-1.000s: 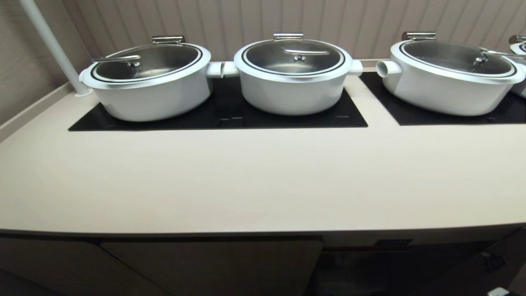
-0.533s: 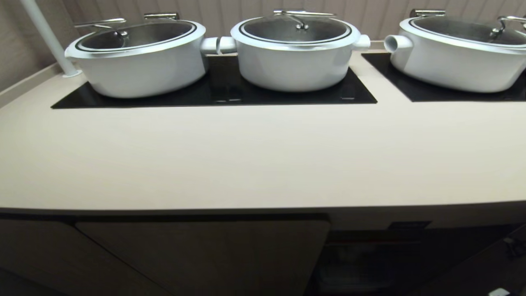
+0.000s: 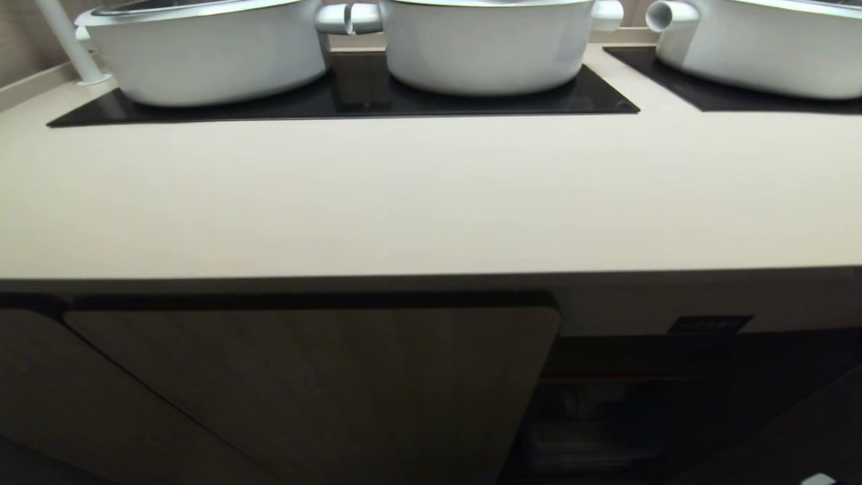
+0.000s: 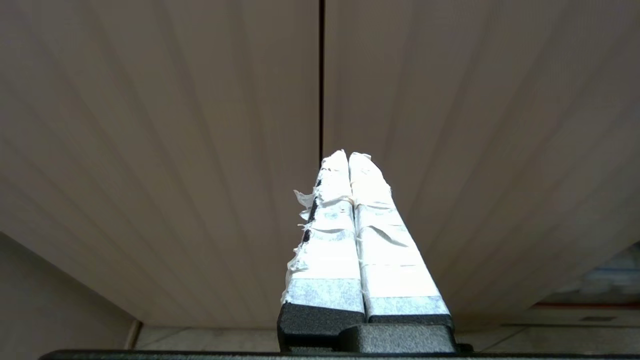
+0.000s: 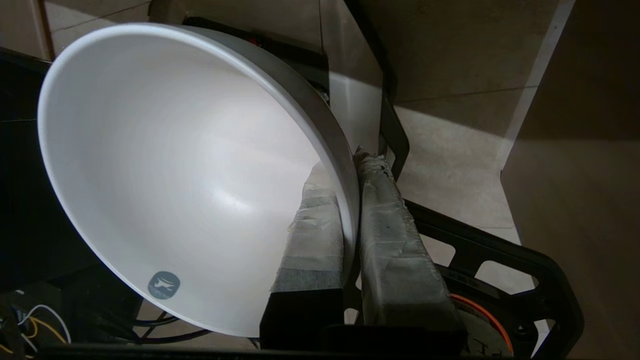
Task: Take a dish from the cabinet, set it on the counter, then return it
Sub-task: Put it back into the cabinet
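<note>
The dish (image 5: pixel 165 165), a plain white bowl, fills the right wrist view, tilted on edge. My right gripper (image 5: pixel 350 162) is shut on its rim, one taped finger (image 5: pixel 315 235) inside the bowl and the other outside. Neither arm shows in the head view. There the cream counter (image 3: pixel 417 195) lies bare in front. Below it the cabinet (image 3: pixel 323 384) shows two beige doors and a dark open bay (image 3: pixel 640 404) to their right. My left gripper (image 4: pixel 348 156) is shut and empty, its taped fingers facing ribbed beige cabinet doors (image 4: pixel 200 150).
Three big white pots (image 3: pixel 485 47) stand on black inset panels (image 3: pixel 350 101) at the back of the counter. A white pole (image 3: pixel 64 40) rises at the far left. Black parts of my base (image 5: pixel 500 260) and tiled floor (image 5: pixel 450 165) lie beneath the dish.
The whole head view has shifted: the camera has sunk, so the pots slid up out of the top and more of the cabinet front shows.
</note>
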`<state>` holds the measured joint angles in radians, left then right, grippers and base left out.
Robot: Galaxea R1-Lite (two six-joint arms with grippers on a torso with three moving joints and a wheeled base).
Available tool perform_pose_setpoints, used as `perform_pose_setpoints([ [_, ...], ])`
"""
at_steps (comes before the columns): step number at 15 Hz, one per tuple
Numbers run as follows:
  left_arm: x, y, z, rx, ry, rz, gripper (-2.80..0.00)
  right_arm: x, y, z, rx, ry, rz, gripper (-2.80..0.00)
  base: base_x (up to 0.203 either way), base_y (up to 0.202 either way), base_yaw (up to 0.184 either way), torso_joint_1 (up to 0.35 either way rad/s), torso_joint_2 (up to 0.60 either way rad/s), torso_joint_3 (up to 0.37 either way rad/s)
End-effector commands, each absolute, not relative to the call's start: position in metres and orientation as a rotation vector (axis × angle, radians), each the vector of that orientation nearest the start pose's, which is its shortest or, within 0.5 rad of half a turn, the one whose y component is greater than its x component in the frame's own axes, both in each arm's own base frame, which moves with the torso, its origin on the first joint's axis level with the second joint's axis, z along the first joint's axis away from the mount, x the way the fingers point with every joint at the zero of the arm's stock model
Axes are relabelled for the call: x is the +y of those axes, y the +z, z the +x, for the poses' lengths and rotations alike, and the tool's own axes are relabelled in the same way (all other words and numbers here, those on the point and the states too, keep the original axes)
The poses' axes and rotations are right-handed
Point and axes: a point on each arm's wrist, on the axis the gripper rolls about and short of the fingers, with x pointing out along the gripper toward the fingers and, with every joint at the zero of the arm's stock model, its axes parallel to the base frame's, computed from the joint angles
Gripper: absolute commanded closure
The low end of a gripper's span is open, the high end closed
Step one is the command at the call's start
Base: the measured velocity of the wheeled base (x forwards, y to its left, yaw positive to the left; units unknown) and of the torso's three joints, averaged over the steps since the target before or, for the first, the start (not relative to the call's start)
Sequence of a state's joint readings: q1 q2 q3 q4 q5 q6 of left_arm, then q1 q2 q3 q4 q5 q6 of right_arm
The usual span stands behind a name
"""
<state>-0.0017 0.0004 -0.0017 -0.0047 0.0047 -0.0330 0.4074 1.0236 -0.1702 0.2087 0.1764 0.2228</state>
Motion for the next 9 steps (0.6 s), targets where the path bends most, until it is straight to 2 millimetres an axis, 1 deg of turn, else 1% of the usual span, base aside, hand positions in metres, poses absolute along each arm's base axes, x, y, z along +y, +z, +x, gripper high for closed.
perform_pose_setpoints([
  [1,0.0001,0.0765,-0.0229,-0.007,0.003,-0.034,0.00,0.0296,0.0848,0.0584,1.123,0.406,0.073,0.00,0.000,0.000,0.000,-0.178,0.49,0.309],
  [9,0.0001,0.0761,-0.0228,-0.006,0.003,-0.034,0.00,0.0287,0.0824,0.0564,1.131,0.404,0.072,0.00,0.000,0.000,0.000,-0.143,0.46,0.319],
])
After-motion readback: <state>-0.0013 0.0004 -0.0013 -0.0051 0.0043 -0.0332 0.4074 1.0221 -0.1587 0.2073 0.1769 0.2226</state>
